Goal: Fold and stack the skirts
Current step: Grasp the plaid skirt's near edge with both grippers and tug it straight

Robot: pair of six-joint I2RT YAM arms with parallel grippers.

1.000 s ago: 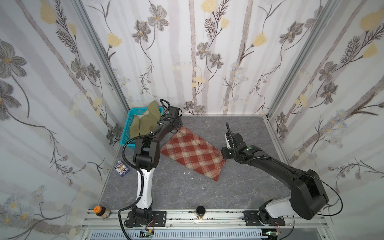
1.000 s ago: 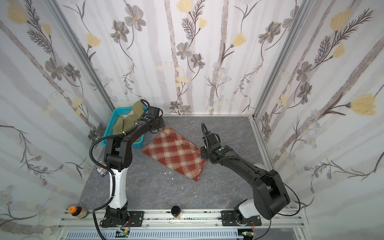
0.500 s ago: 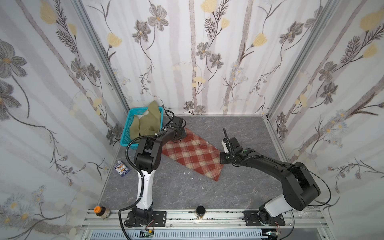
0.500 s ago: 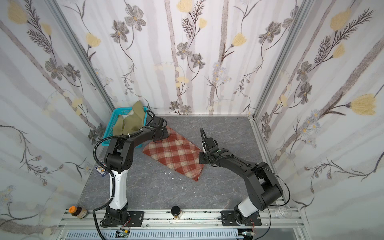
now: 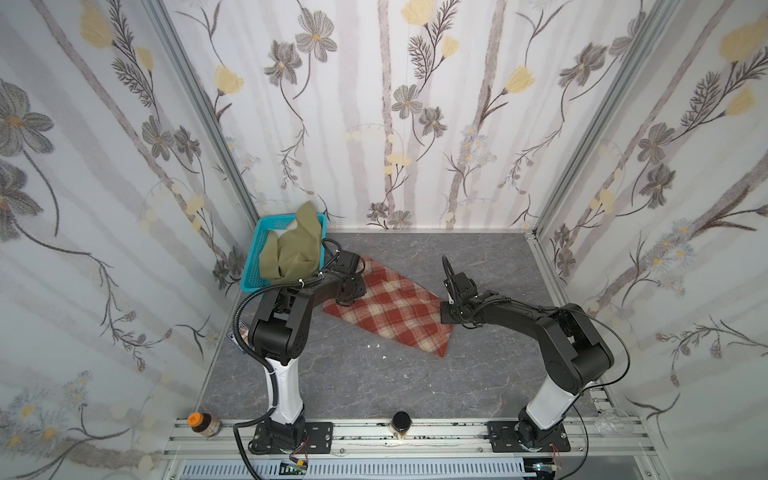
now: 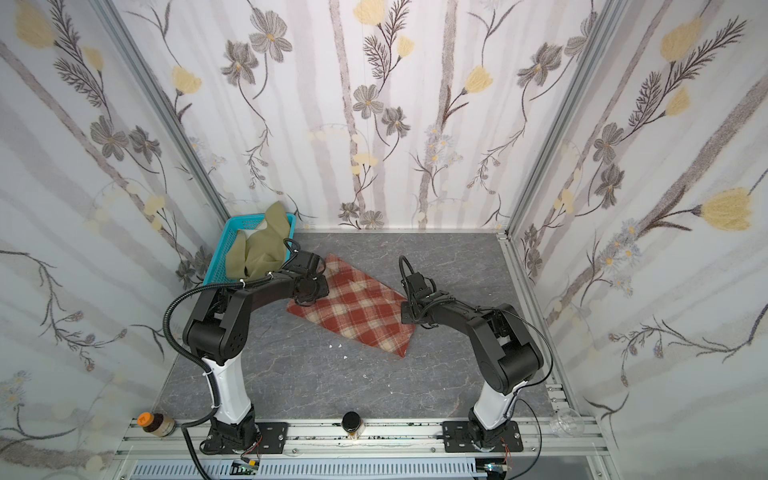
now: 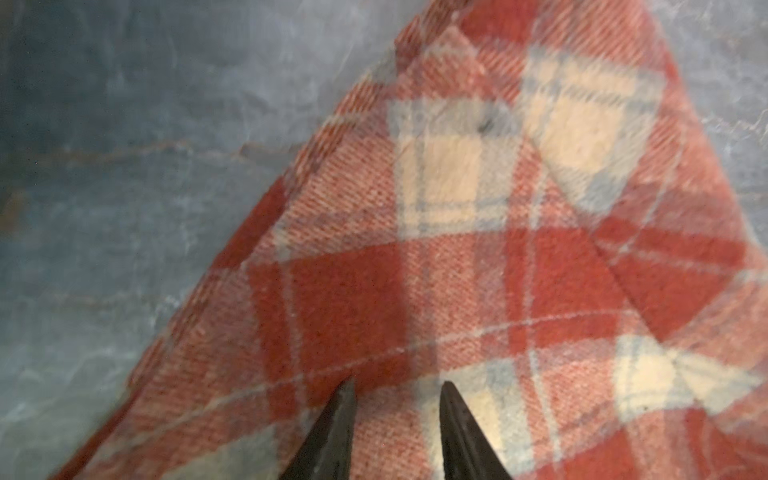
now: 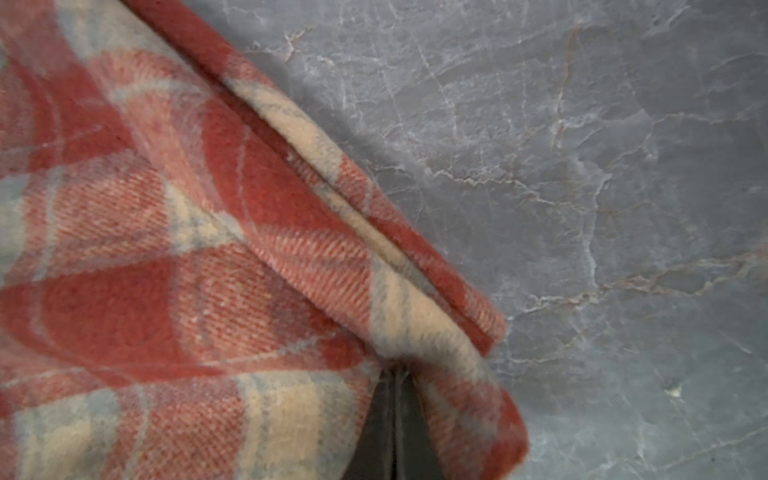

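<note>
Both grippers at the plaid skirt [image 5: 390, 309], one at each end.
The right gripper [image 8: 392, 370] had its fingers [image 8: 382, 424] pressed together, pinching a puckered edge of the cloth. The left gripper [image 7: 397, 386] had its fingers [image 7: 336, 424] a narrow gap apart, tips at the cloth surface, with only flat weave visible between them. The plaid skirt lay folded and slantwise at mid-table [image 5: 374, 382]. The olive skirt [image 5: 293, 249] lay heaped in the turquoise basket [image 5: 253, 266] in the far left corner, draped over its rim.

Front tabletop [image 5: 353, 382] open; plaid skirt [image 5: 386, 307] mid-table; basket [image 5: 254, 255], olive skirt [image 5: 295, 253] block back-left corner.
</note>
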